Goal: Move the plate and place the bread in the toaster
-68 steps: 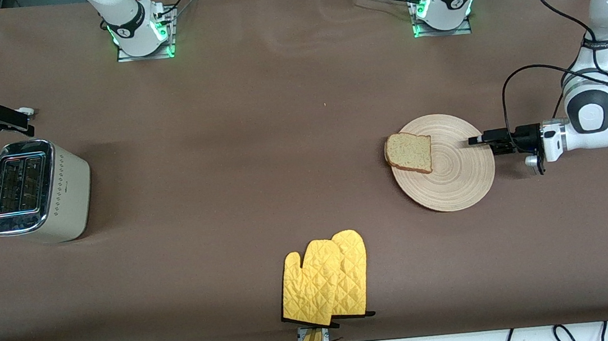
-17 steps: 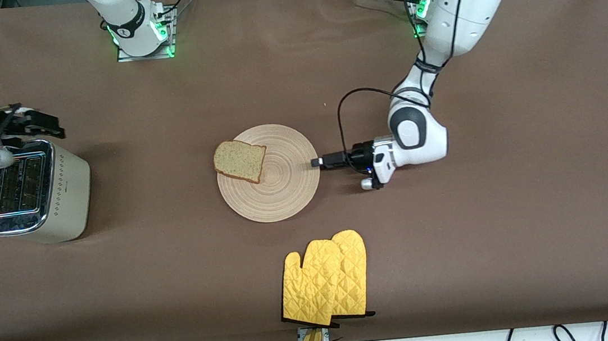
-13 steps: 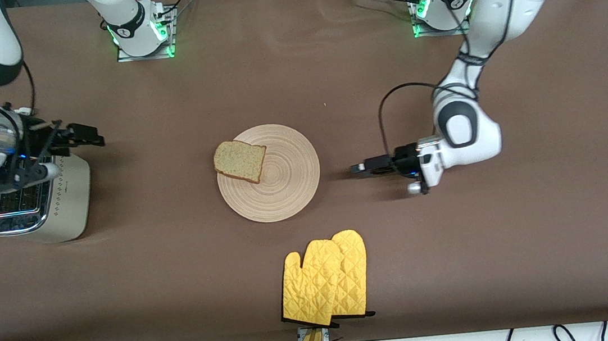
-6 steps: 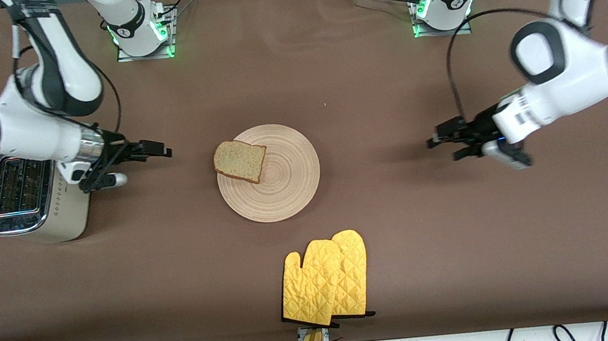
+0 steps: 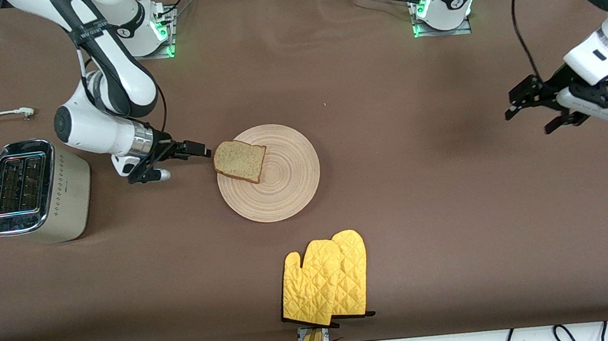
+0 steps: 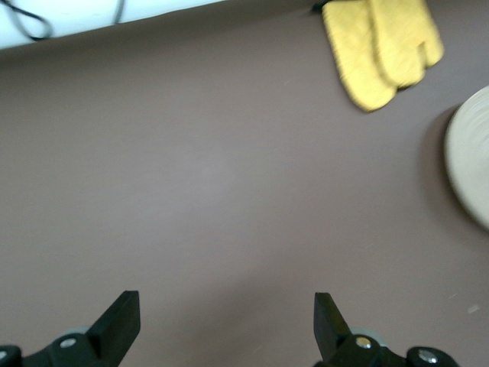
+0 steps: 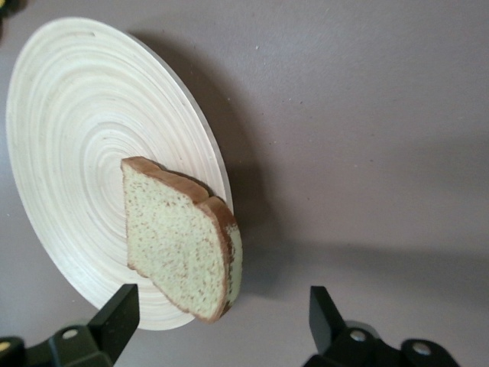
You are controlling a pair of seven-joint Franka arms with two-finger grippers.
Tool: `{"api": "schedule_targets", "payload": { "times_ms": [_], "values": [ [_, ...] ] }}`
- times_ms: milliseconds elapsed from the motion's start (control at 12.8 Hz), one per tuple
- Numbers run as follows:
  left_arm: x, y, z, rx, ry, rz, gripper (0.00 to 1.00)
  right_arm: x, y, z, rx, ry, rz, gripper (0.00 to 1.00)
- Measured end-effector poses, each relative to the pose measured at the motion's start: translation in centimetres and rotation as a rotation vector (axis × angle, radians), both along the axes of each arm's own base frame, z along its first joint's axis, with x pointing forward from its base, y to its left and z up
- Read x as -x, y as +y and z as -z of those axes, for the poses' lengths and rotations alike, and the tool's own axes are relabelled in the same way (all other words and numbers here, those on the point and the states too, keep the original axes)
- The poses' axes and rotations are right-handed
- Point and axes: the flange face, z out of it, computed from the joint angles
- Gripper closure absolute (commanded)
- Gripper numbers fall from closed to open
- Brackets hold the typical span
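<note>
Bread [image 5: 240, 161] lies on the wooden plate [image 5: 283, 187] at mid-worktop, overhanging the rim toward the toaster [image 5: 35, 190] at the right arm's end. Low beside that slice, the right gripper [image 5: 203, 150] has its fingers [image 7: 118, 315] spread wide, empty. Up over bare worktop [image 5: 426, 208] at its own end, the left gripper [image 5: 526, 107] is released too. Yellow oven mitts [image 5: 327, 281] sit nearer the camera.

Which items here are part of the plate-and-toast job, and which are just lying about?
Job:
plate
bread, on the plate, overhanging its rim
toaster
right gripper, open, next to the bread
left gripper, open, over bare table

Lying about:
yellow oven mitts
</note>
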Motion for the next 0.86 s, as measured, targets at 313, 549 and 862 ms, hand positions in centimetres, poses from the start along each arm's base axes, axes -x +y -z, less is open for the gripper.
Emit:
{"api": "schedule_targets", "payload": {
  "times_ms": [313, 549, 862],
  "values": [
    [2.2, 3.6, -5.5, -0.145, 0.161, 0.004, 0.0, 0.5, 0.1, 3.5, -0.007, -0.015, -0.065, 0.47],
    [3.2, 4.1, -10.6, -0.165, 0.212, -0.191, 0.0, 0.9, 0.1, 5.0, -0.02, -0.015, -0.101, 0.45],
    [3.1, 1.2, -11.0, -0.14, 0.258, -0.477, 0.0, 0.6, 1.0, 4.5, -0.054, -0.018, -0.08, 0.45]
  ]
}}
